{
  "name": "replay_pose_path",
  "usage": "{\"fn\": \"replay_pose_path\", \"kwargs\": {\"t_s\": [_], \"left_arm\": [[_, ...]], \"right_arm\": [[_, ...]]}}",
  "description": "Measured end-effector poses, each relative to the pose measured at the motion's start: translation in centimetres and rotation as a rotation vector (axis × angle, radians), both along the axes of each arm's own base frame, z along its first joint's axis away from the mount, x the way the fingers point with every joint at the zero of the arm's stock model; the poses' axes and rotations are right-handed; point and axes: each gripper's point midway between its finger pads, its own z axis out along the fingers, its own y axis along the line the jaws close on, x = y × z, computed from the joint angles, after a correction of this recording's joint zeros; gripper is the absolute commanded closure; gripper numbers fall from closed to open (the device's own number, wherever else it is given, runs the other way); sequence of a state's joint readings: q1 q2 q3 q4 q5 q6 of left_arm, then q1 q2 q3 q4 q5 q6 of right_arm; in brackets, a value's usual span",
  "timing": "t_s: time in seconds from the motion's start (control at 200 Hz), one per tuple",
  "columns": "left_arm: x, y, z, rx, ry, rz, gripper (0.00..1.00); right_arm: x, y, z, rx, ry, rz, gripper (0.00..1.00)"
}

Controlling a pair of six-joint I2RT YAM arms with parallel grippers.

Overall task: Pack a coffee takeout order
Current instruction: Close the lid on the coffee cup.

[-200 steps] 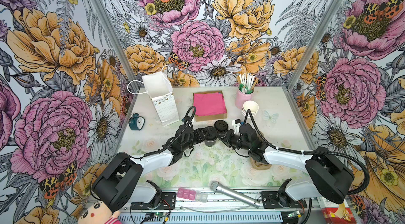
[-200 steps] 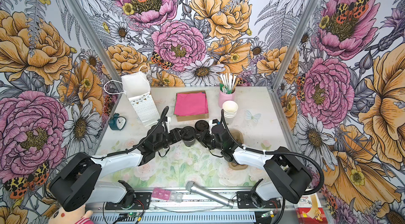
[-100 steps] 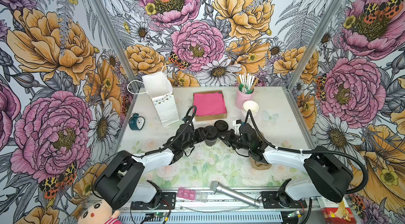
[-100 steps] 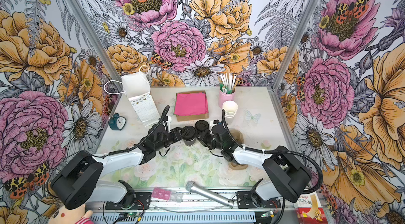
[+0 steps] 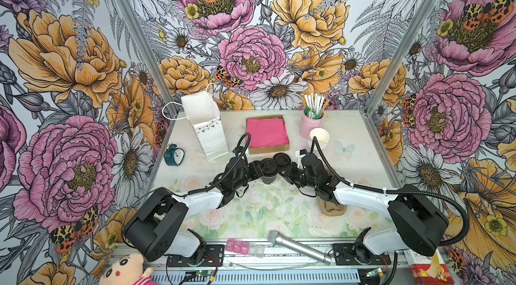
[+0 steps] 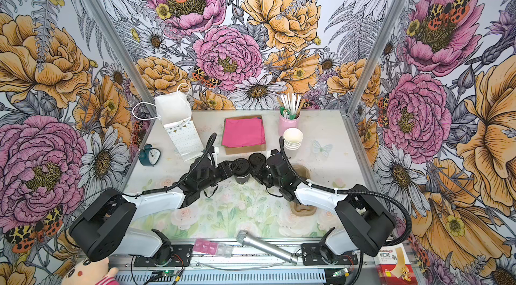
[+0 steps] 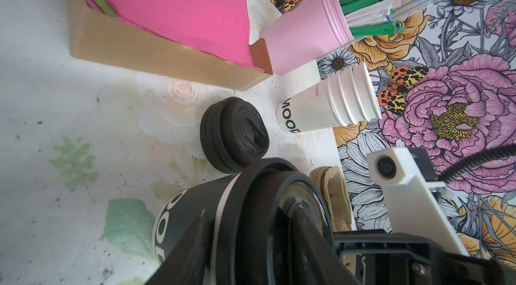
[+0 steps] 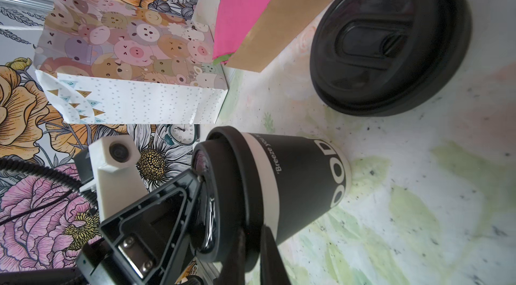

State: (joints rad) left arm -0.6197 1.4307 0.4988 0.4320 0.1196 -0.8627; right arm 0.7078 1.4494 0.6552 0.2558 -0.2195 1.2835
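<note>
Cup [image 5: 268,180] stands upright directly between your 2 grippers, lid [image 5: 268,165] on top. Left gripper [image 5: 260,170] clamps the cup wall; right gripper [image 5: 280,171], jaws nearly pressed together, pinches the lid's rim from the opposite side. Seating likely needs force down that vertical axis.

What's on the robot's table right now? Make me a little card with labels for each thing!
cup: dark paper cup, upright, black lid on it
grippers: left gripper and right gripper both at the lid; grip unclear
extras: spare lids stacked close beside the cup
napkins: pink napkin on top in a cardboard tray
more cups: white cup stack beside the pink straw holder
bag: white paper bag, standing open near the clock
carrier: brown carrier, only partly in view
</note>
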Motion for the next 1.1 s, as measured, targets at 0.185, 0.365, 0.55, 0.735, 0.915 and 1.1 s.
{"fn": "replay_pose_path", "kwargs": {"t_s": [0.185,0.365,0.55,0.735,0.915,1.1], "left_arm": [[0.2,0.1,0.0,0.0,-0.006,0.012,0.52],[0.5,0.2,-0.1,0.002,-0.01,0.028,0.52],[0.6,0.3,-0.1,-0.002,-0.011,0.037,0.52],[0.7,0.3,-0.1,-0.002,-0.013,0.044,0.52],[1.0,0.5,-0.1,-0.003,-0.017,0.06,0.52],[1.1,0.6,-0.1,-0.003,-0.023,0.067,0.52]], "right_arm": [[0.3,0.1,-0.4,-0.031,-0.014,-0.005,0.92],[0.7,0.2,-0.5,-0.058,-0.026,-0.001,0.92],[0.9,0.3,-0.6,-0.084,-0.045,0.002,0.92],[1.1,0.3,-0.7,-0.104,-0.067,0.005,0.92],[1.4,0.5,-0.8,-0.121,-0.09,0.001,0.92],[1.6,0.6,-1.0,-0.15,-0.117,0.0,0.92]]}}
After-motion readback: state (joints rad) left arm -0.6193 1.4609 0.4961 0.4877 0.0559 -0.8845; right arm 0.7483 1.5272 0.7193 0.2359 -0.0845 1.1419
